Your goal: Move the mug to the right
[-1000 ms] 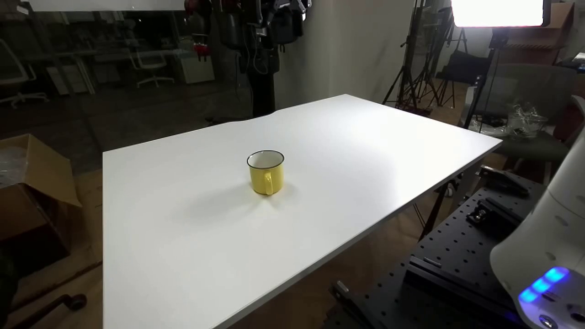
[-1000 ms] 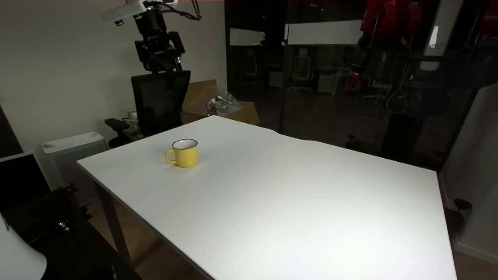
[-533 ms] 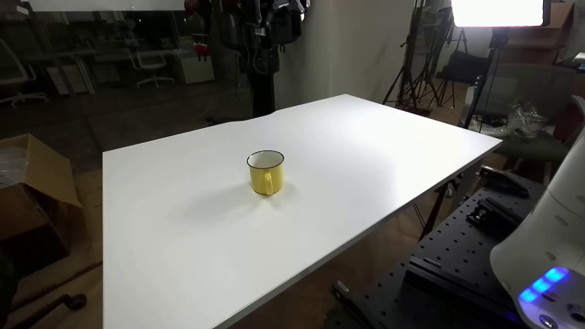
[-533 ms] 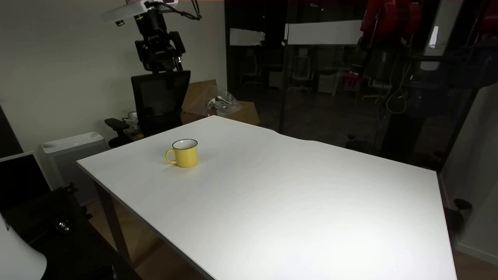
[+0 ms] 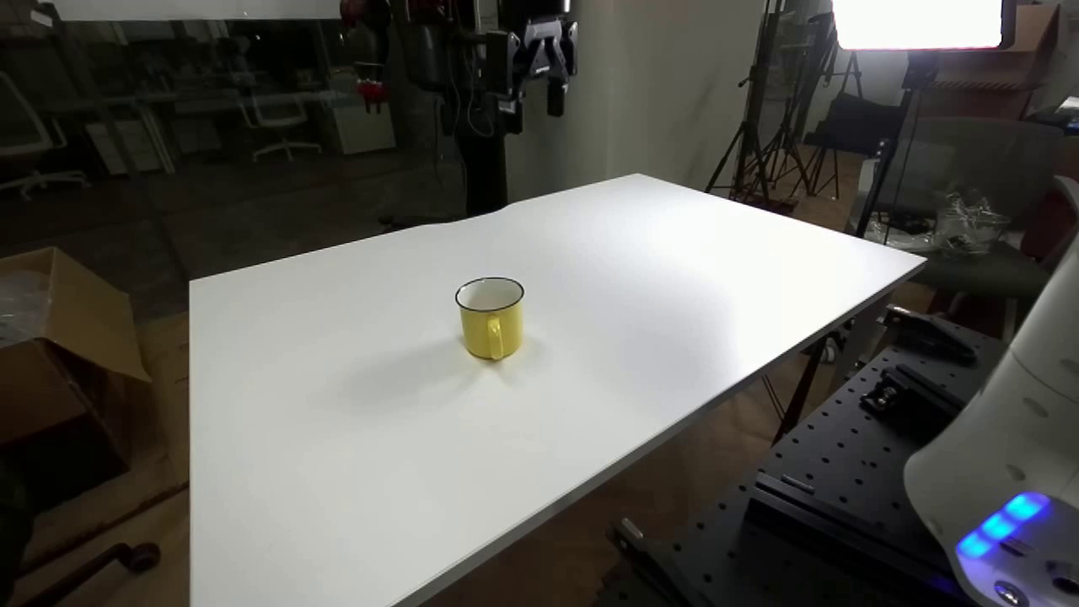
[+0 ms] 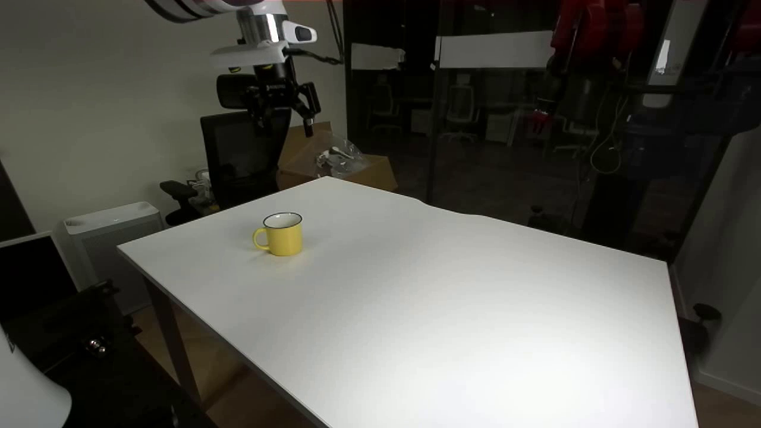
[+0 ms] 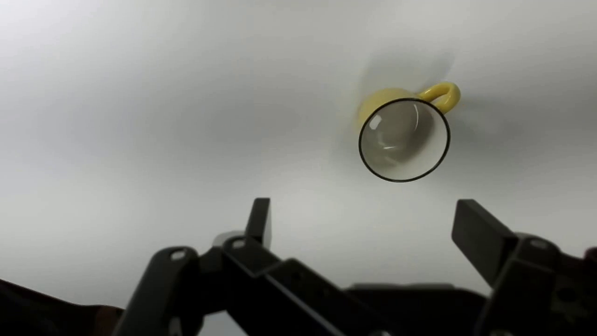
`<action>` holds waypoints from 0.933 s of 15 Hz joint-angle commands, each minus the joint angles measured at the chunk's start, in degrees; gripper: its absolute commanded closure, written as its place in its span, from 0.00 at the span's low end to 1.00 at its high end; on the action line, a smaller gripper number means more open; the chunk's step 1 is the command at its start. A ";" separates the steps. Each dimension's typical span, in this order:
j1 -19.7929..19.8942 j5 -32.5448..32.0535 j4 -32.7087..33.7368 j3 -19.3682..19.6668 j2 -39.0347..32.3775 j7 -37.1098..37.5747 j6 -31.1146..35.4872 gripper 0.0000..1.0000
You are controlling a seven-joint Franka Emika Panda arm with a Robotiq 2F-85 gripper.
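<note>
Gripper [image 6: 285,123] has come down and toward 4 o'clock; mug [image 6: 284,238] hasn't budged

Fingers [image 7: 480,238] spread wide, holding nothing. Mug upright on the table [image 6: 452,309], at 10 o'clock of its middle in an exterior view; gripper at 12 o'clock of the mug there, well apart.

Risks, my read:
- Off-centre descent: in the wrist view, mug sits at 1 o'clock from the middle of the gap. Straight down uncorrected could land a finger on it and tip it, or miss.
- Handle [image 7: 453,95] points between 1 and 2 o'clock there. A finger closing on it could spin the mug.
- Glossy wall could slip in a shallow pinch.
- "Right" has no stated reference, so it could end up on the wrong side.

Diff vs 0.5 s ago: gripper lower in both exterior views, more of the arm [image 6: 261,27] showing above it. Table same. No earlier wrist frame, can't compare that.
</note>
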State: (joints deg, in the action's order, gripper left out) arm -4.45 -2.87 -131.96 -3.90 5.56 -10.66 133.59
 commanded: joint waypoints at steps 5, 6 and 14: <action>2.24 4.49 1.71 2.15 -8.71 -7.19 0.22 0.00; 2.19 4.57 2.06 2.09 -9.07 -7.22 0.22 0.00; 0.94 -12.59 10.26 2.90 -21.02 6.53 4.49 0.00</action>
State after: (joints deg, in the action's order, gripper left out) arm -2.81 -11.41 -127.54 -1.45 -8.25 -8.49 137.91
